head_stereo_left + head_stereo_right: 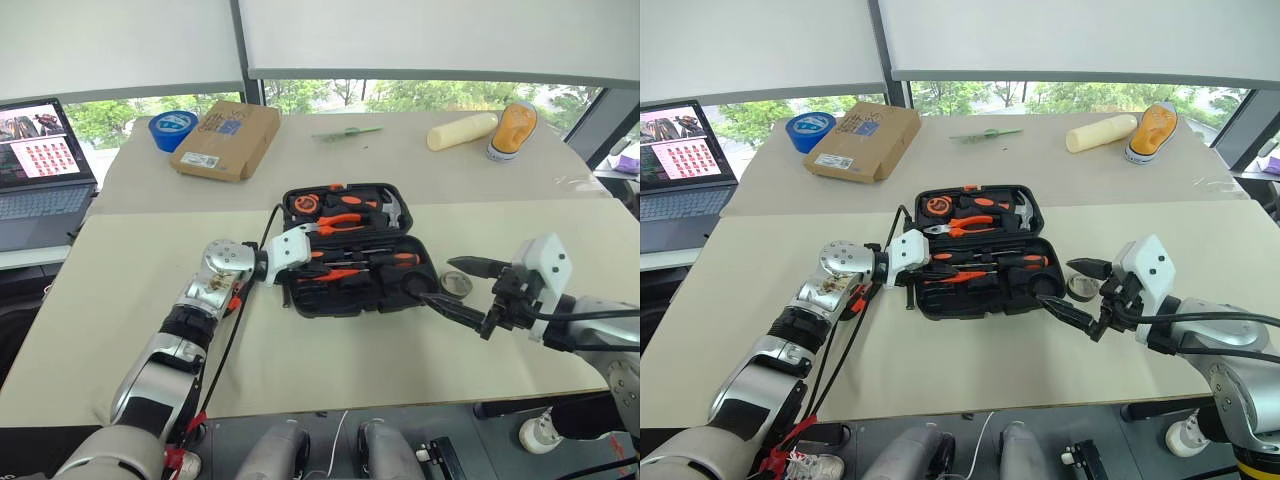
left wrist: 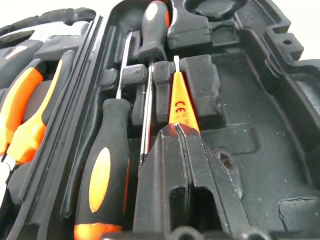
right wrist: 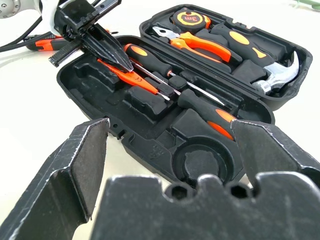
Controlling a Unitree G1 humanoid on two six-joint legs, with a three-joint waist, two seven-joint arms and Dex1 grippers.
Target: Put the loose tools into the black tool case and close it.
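Note:
The black tool case (image 1: 300, 300) lies open in the middle of the table. Two black-and-orange screwdrivers (image 2: 102, 165) (image 2: 152, 25) sit in slots of its front half. The slim orange screwdriver (image 2: 180, 102) lies in the slot beside them. My left gripper (image 3: 120, 61) is shut, its tips resting on top of that screwdriver. An orange-and-black object (image 3: 47, 44), perhaps the utility knife, lies on the table at the case's left end, mostly hidden by my left wrist. The small dark tape ring (image 1: 457, 284) sits on the table right of the case. My right gripper (image 1: 436, 279) hovers open beside it.
The case's lid half holds the orange pliers (image 1: 345, 222), hammer (image 1: 392, 208) and tape measure (image 1: 306, 204). At the back stand a cardboard box (image 1: 225, 138), a blue tape roll (image 1: 172, 129), a pale roll (image 1: 461, 130) and an orange object (image 1: 513, 130). A laptop (image 1: 40, 170) sits far left.

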